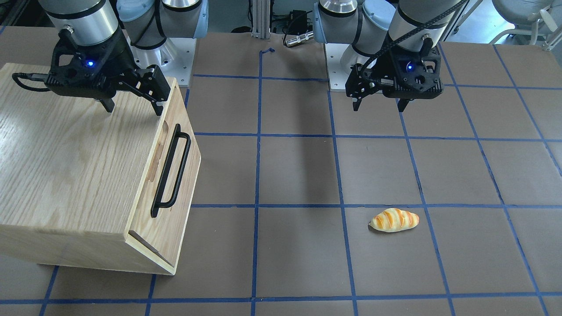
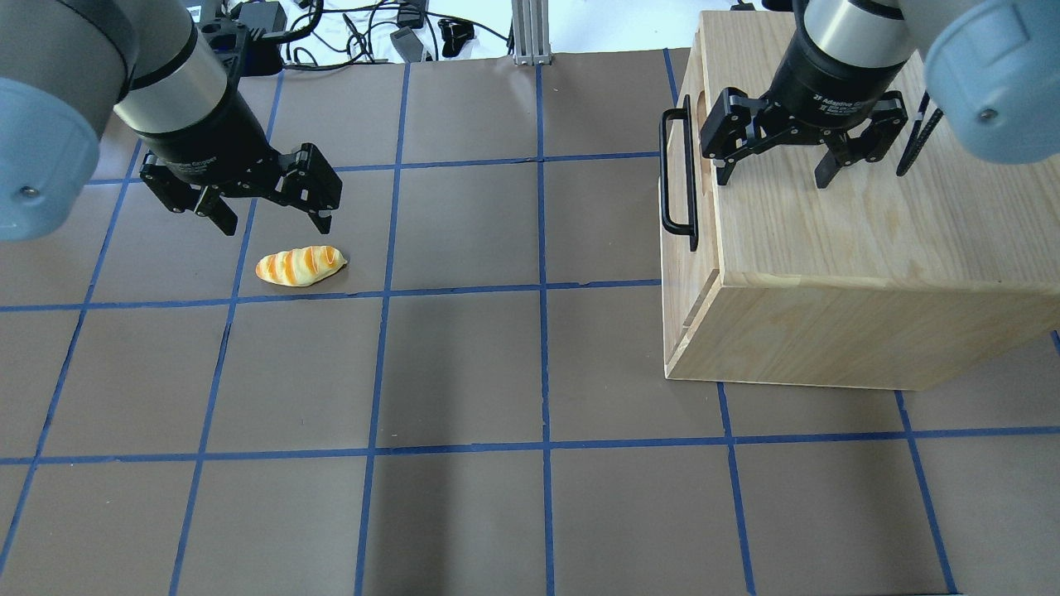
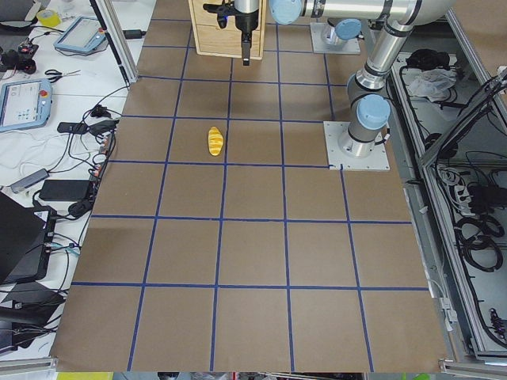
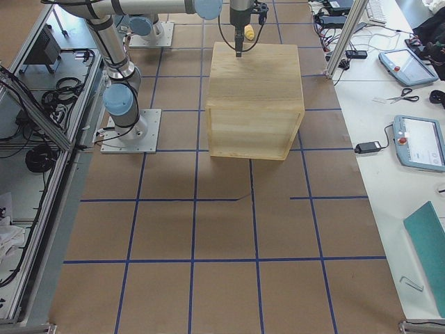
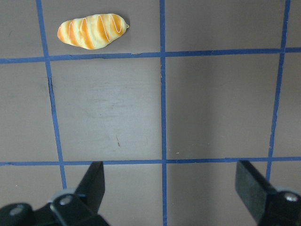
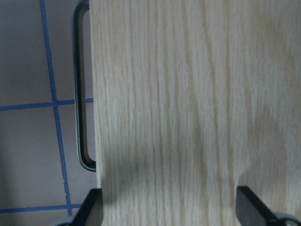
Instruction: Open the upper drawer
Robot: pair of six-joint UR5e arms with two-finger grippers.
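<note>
Alignment matters: the upper drawer (image 2: pixel 700 217) sits shut in the oak cabinet (image 2: pixel 869 232), our right gripper (image 2: pixel 772 178) spread above its top. We should drop over the black bar handle (image 2: pixel 665 174) squarely, then pull straight. Our left gripper (image 2: pixel 273 225) idles spread.

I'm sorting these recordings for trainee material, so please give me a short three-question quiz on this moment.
1. True or false: the right end effector is shut on the upper drawer's black handle.
2. The bread roll lies: A) on the cabinet; B) on the table near the left end effector; C) inside the drawer.
3. Fill in: both end effectors are ____.
Key: 1 false, it hovers open over the cabinet, clear of the handle; 2 B; 3 open.
</note>
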